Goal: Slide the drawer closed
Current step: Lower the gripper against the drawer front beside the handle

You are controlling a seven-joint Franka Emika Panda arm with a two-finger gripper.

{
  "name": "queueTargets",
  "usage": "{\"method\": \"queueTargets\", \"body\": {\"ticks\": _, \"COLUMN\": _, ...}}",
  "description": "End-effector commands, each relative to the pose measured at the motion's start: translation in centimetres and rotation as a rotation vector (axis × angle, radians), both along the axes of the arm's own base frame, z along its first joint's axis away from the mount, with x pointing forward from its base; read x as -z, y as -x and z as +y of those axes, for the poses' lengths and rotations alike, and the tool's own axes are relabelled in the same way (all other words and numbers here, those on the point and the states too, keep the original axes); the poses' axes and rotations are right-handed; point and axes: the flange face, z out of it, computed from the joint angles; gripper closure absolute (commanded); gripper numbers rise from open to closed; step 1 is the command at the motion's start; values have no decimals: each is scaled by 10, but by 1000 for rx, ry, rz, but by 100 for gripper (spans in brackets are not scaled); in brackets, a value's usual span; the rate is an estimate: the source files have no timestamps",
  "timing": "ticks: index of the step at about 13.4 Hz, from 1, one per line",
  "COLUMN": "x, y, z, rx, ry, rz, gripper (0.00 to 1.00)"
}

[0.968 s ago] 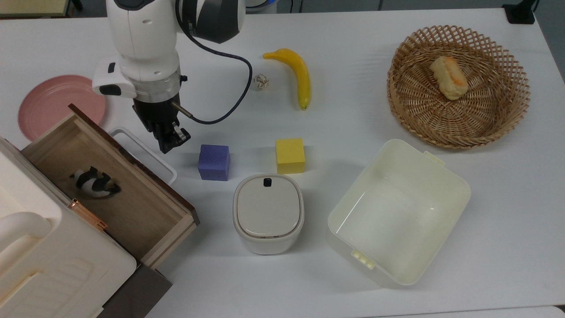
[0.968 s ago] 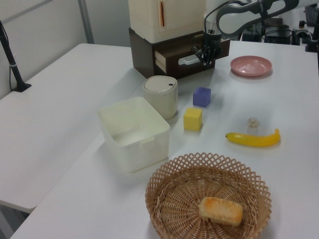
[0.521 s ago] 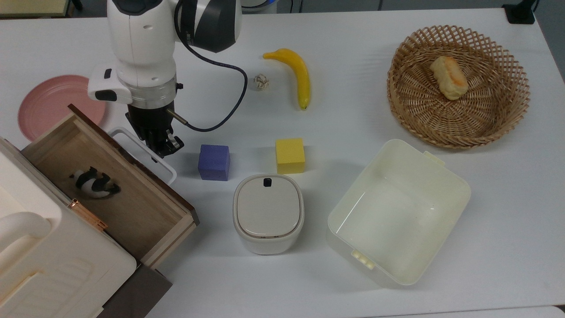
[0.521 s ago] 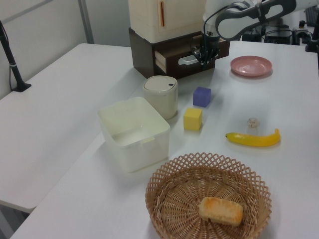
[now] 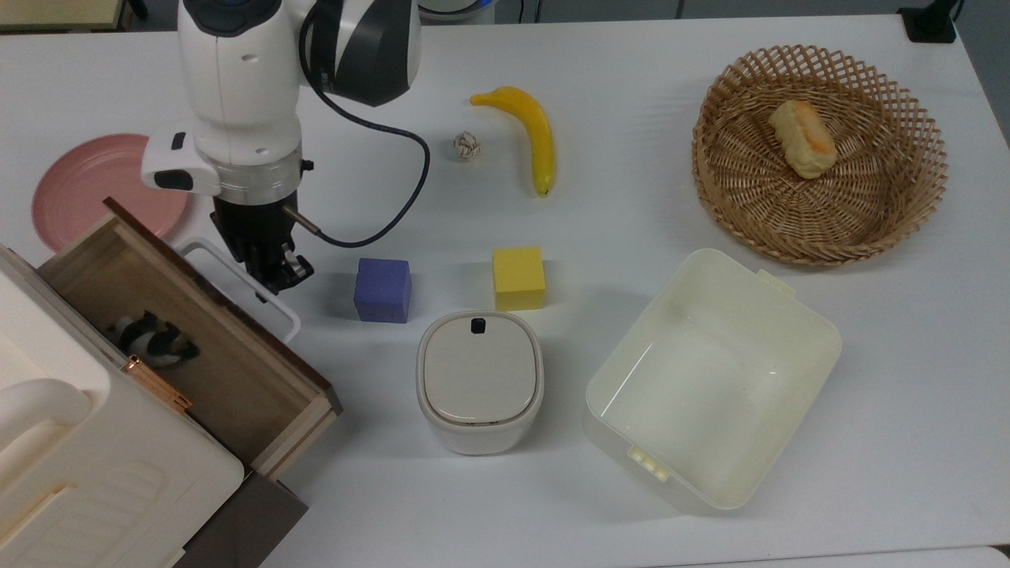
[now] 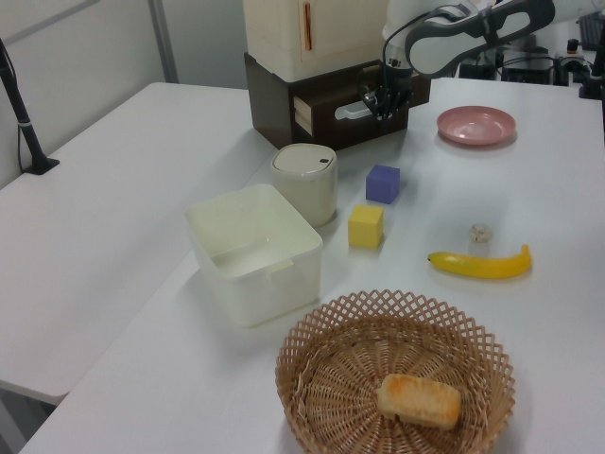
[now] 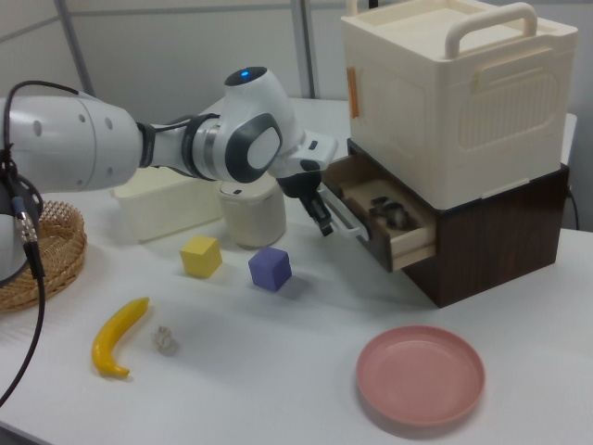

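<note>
The drawer [image 5: 197, 347] is a light wooden box with a dark brown front panel and a white loop handle [image 5: 229, 276]. It stands partly pulled out of the dark brown cabinet under the cream-white box [image 5: 95, 465] at the top view's lower left. A small black-and-white toy [image 5: 150, 338] lies inside it. My gripper [image 5: 280, 278] is shut and points down, its tips against the outer side of the handle. In the right view the gripper [image 7: 324, 222] sits just left of the drawer [image 7: 394, 232] front. The left view has the gripper [image 6: 383, 106] at the drawer [image 6: 326, 106] near the table's far end.
A purple cube [image 5: 383, 289] sits just right of the gripper in the top view, then a yellow cube [image 5: 518, 278]. Below them stand a lidded white bin [image 5: 479, 383] and a cream tub [image 5: 710, 379]. Farther off are a banana [image 5: 530, 134], a small ball [image 5: 466, 146], a wicker basket [image 5: 868, 205] and a pink plate [image 5: 87, 189].
The gripper has moved toward the top view's lower left, onto the white handle. The drawer has slid some way into the cabinet, and the toy moved with it.
</note>
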Motion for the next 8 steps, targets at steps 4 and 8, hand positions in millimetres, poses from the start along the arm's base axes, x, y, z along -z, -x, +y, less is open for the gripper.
{"method": "queueTargets", "body": {"ticks": 4, "x": 2, "y": -26, "z": -40, "rx": 27, "ry": 79, "rz": -192, "gripper": 100}}
{"method": "queueTargets", "body": {"ticks": 8, "x": 4, "y": -32, "z": -54, "rx": 29, "ry": 97, "rz": -261, "gripper": 100}}
